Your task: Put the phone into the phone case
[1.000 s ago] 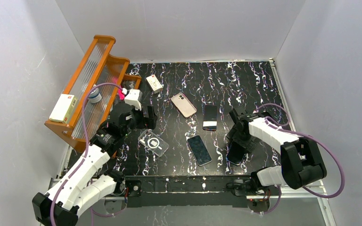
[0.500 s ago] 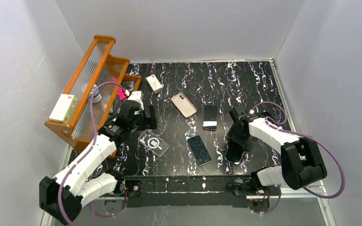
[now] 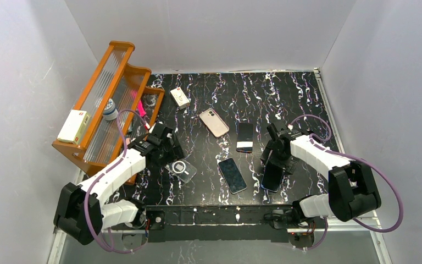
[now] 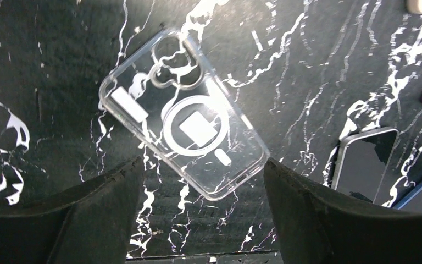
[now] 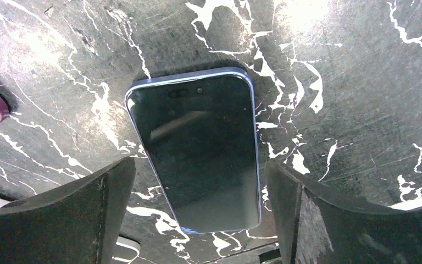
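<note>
A black, white-veined table [image 3: 296,93] fills the white-walled booth, with an orange wooden rack [image 3: 104,93] along its far-left edge. The left gripper [image 4: 203,162] hangs over the near-left of the table, claw spread wide, its two dark fingers [image 4: 110,203] flanking the near end of the clear phone case [image 4: 184,121]. The case lies flat and at an angle, and nothing is held. To the right, the right gripper [image 5: 198,165] hovers over a dark-screened, blue-edged phone [image 5: 198,148]. Its claw is also wide and a strip of table shows on either side of the handset. That phone lies face up near the table's near edge, well apart from the case. Between the two lies a second dark phone [image 3: 232,175], also face up. Farther back are a black handset with a white band [image 3: 245,137] and a pink one [image 3: 214,122]. A small white box [image 3: 179,97] sits near the rack's far end.
</note>
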Robot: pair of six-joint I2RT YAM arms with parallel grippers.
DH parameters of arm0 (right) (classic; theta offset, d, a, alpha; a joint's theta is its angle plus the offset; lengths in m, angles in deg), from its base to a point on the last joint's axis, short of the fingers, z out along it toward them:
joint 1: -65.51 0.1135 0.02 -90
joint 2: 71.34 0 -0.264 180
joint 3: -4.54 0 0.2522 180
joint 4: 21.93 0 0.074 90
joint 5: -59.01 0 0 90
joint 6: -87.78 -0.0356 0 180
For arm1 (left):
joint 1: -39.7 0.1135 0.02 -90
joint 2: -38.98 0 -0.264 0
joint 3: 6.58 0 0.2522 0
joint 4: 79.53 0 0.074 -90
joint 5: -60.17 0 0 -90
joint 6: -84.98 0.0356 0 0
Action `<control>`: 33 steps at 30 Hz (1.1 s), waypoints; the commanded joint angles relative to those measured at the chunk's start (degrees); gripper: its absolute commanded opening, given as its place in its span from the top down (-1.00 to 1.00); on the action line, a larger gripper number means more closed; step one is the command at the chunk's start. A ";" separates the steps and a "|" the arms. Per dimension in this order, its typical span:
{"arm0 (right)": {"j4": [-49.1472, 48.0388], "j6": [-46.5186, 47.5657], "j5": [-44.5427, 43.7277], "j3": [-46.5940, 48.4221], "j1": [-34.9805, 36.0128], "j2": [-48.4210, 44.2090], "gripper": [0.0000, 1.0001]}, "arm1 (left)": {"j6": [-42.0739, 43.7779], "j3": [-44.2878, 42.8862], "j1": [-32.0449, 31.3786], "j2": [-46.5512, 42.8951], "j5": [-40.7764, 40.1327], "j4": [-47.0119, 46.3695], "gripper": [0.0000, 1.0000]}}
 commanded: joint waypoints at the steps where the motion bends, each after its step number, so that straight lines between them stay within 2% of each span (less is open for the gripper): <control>1: 2.07 2.84 0.31 1.36 -0.22 0.03 -0.94 | -5.31 3.17 -0.12 -0.27 -0.18 2.26 -0.51; 7: 0.52 6.75 4.52 0.39 -0.22 0.30 -0.97 | -7.17 6.09 -0.12 0.41 -0.56 0.59 -0.39; 12: -0.20 6.42 6.54 -0.90 0.23 -0.08 -0.97 | -7.81 8.93 -0.13 2.40 -0.99 -2.01 -0.30; 20: 2.85 2.78 3.97 -0.84 1.87 2.61 -0.97 | -7.68 11.34 -0.19 4.14 -0.95 -6.01 -0.18; 24: 2.89 1.65 3.16 -1.76 2.34 3.55 -0.97 | -6.29 11.41 -0.18 4.94 -1.65 -7.73 0.00; 28: 2.32 1.53 2.36 -2.17 2.58 2.74 -0.97 | -4.44 11.28 -0.18 6.41 -1.29 -9.73 0.06; 33: -2.62 3.96 5.58 -3.88 2.59 -1.38 -0.82 | -2.64 11.08 -0.21 8.76 0.24 -11.78 0.40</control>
